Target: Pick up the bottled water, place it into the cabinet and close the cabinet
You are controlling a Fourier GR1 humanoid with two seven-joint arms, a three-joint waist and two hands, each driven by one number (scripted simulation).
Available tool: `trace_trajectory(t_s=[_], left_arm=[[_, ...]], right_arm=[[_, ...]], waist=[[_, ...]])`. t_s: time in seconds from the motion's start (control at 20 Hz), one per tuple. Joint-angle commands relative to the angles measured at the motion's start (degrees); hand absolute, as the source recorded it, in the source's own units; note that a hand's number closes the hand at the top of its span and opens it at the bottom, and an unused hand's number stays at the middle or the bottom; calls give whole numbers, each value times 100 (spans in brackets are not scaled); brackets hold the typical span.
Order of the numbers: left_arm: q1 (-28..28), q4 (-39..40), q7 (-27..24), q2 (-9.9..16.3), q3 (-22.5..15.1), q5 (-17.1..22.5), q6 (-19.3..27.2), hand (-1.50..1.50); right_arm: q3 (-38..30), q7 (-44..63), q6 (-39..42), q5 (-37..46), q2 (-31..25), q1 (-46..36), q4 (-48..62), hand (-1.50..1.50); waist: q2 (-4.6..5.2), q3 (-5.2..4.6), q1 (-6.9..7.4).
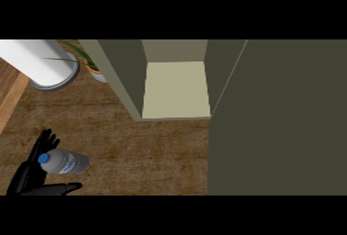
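**Bottle at the left hand, cabinet standing open**

The bottled water (65, 162) stands upright near the lower left of the counter, its blue cap at the left in the view and its label showing. The left hand (35, 166) sits right against it: the fingers rise straight along the capped end, and the thumb stretches out flat below the bottle, apart from the fingers. The hand is spread, not wrapped round the bottle. The right hand shows nowhere in the head view.

Between the bottle and the cabinet (175, 87) lies a bare stretch of counter. The cabinet stands at the upper middle, open, with a pale shelf inside and dark olive walls on either side. Its door (278, 119) swings out to the right and fills most of the right half of the view as one large dark panel, reaching down to the lower edge.

At the upper left, a white cylinder with a grey rim (42, 64) leans in from the corner. Just behind it, a potted plant (88, 59) with thin green leaves stands close to the cabinet's left wall.

The counter (149, 151) is a brown, worn, mottled surface. Along the far left edge runs a strip of lighter wood (10, 96).
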Motion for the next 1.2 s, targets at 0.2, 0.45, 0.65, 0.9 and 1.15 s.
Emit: trace_trajectory(t_s=[0.2,0.45,0.65,0.9,1.15], left_arm=[[-602,1623,-923,243,330,226,-603,-150],[-864,2424,-1582,147,169,145,-1144,-150],[-1084,2963,-2044,125,111,-19,-1231,-150],[-1330,3028,-1644,-94,335,574,-1605,150],[-1500,3168,-1887,-138,192,539,-1857,150]], right_arm=[[-24,133,-41,-802,145,581,-1126,-150],[-433,170,-72,-1276,-268,451,-824,-150],[-352,145,-135,-1117,-126,596,-962,-150],[-197,-91,21,-884,104,886,-1073,-150],[-593,-293,221,-1207,-221,777,-768,-150]], waist=[[-1,-4,-28],[13,-7,-2],[14,-4,17],[-10,4,23],[-8,5,30]])
